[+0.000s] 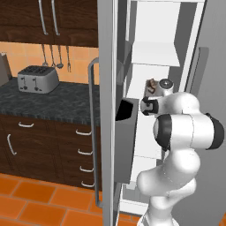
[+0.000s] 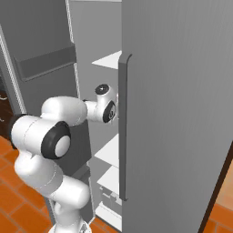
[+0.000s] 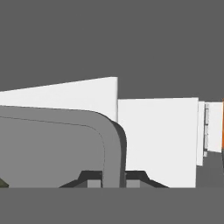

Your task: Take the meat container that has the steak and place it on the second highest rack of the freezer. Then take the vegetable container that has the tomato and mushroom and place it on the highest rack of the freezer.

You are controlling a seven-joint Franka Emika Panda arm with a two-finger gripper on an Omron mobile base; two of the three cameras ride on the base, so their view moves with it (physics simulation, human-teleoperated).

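Observation:
My gripper [image 3: 114, 180] is shut on the rounded rim of the grey meat container [image 3: 52, 148], one dark fingertip on each side of the rim. In the left base view the brown steak [image 1: 151, 84] peeks out just beyond my wrist, inside the open freezer [image 1: 108, 88]. My arm reaches into the white interior below a flat white shelf, the highest rack [image 1: 154, 55] [image 2: 109, 61]. The second highest rack is hidden behind my hand and forearm. White inner walls [image 3: 157, 140] stand close ahead of the container. The vegetable container, tomato and mushroom are out of view.
The freezer's grey door [image 2: 182, 91] stands close on my right. The other door carries a dark bin [image 1: 126, 132] and a long handle [image 1: 92, 132] to my left. A toaster [image 1: 37, 79] sits on the dark counter [image 1: 53, 103]. Lower white shelves [image 2: 109, 152] lie beneath my arm.

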